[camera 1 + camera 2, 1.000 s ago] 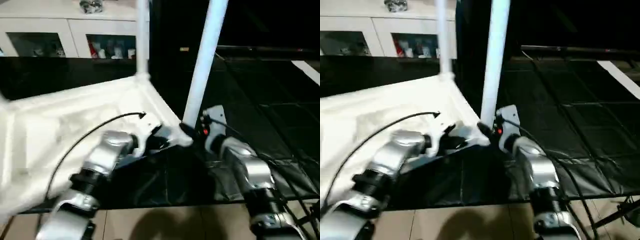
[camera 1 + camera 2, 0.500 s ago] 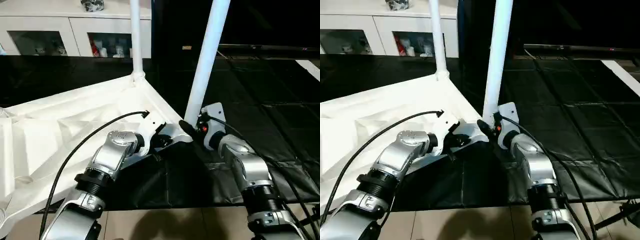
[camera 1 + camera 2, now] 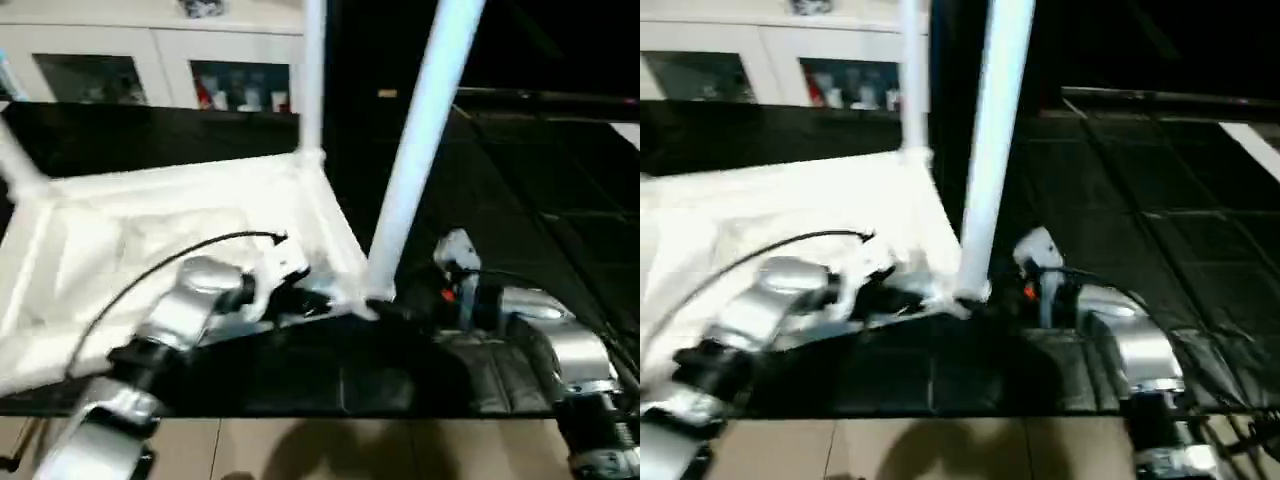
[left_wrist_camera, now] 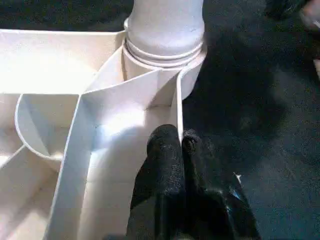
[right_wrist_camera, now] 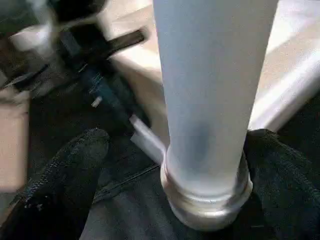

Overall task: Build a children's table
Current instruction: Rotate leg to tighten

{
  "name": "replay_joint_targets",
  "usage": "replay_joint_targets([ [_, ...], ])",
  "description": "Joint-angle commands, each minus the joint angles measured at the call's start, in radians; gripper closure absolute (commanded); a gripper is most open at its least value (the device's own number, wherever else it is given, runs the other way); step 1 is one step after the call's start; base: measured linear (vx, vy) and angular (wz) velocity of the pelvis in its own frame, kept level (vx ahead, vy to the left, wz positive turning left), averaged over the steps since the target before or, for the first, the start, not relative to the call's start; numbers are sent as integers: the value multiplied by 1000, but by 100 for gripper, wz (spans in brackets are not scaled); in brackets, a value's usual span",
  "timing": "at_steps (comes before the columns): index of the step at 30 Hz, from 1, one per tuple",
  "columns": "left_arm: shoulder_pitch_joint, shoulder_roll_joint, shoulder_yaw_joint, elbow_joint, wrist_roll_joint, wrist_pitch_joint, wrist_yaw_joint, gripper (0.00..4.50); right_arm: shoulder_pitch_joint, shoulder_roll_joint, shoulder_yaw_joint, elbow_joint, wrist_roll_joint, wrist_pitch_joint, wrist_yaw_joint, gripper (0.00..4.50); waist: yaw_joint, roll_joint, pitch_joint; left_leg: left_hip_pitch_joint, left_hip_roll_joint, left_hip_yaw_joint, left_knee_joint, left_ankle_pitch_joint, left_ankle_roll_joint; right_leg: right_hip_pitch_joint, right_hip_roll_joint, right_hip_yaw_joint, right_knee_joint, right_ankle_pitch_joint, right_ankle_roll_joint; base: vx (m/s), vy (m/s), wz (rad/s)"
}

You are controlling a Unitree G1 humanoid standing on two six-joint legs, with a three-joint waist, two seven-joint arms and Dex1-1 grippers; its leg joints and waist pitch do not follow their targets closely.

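- Looking down over our forearms, we saw the children's table [image 3: 150,240] lying upside down on a black floor mat [image 3: 520,240], its ribbed underside facing up.
- One white leg [image 3: 425,150] stood upright in the corner socket nearest us, toward 12 o'clock from our grippers; a second leg [image 3: 312,80] rose from the corner behind it, toward 11 o'clock.
- Our left gripper [image 4: 179,147] was clenched, its black fingers pressed together on either side of the thin rim wall of the table's underside, just short of the near socket; whether they truly pinched that wall we could not tell.
- Our right gripper [image 5: 170,165] was spread wide and released: one finger [image 5: 75,155] sat on one side of the near leg's base and the other on the far side, neither clearly touching it.
- In the head views the left gripper sat at about 9 o'clock from the near leg's base and the right gripper at about 3 o'clock.
- A black cable [image 3: 150,270] arched over our left forearm.
- A white cabinet [image 3: 150,60] with glass doors stood at the back, toward 11 o'clock, beyond the mat.
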Motion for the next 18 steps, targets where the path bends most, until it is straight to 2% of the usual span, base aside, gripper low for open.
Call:
replay_joint_targets([
  [1, -8, 4, -26, -36, -26, -50, -81, 450, -3, -30, 40, -14, 19, -16, 108, 2, 5, 1, -60, 15, 33, -7, -50, -145, 62, 48, -73, 40, -62, -21, -240, 0, 0, 0],
  [3, -8, 12, -32, -35, -27, -63, -101, 450, -4, -45, 51, -13, 16, -32, 142, 2, 12, 1, -61, 15, 33, -6, -49, -145, 59, 48, -74, 41, -61, -21, -242, 0, 0, 0],
  [5, -7, 28, -49, -36, -28, -88, -145, 450, -10, -67, 71, -3, 17, -51, 201, 2, 16, -5, -61, 15, 33, -6, -49, -142, 57, 48, -75, 41, -59, -20, -244, 0, 0, 0],
  [8, -5, 49, -76, -40, -31, -120, -209, 450, -26, -87, 89, 23, 24, -66, 271, 2, 23, -4, -61, 14, 33, -5, -48, -145, 60, 48, -76, 41, -60, -39, -241, 0, 0, 0],
  [13, -7, 60, -103, -36, -15, -169, -255, 450, -58, -85, 108, 74, 20, -85, 313, 45, 34, -4, -61, 17, 34, -6, -48, -153, 50, 43, -77, 41, -60, -62, -242, 0, 0, 0],
  [14, -8, 59, -104, -36, -13, -172, -257, 450, -61, -84, 112, 79, 18, -90, 317, 54, 34, -11, -61, 16, 35, -5, -48, -154, 49, 44, -77, 40, -59, -65, -241, 0, 0, 0],
  [15, -8, 58, -106, -35, -11, -177, -260, 450, -65, -83, 118, 87, 14, -100, 324, 62, 38, -6, -61, 17, 35, -6, -47, -159, 45, 42, -79, 40, -59, -78, -240, 0, 0, 0],
  [18, -12, 55, -112, -34, -12, -187, -265, 450, -74, -80, 133, 99, 12, -102, 347, 87, 38, -8, -60, 16, 35, -6, -49, -165, 39, 43, -77, 41, -59, -81, -235, 0, 0, 0],
])
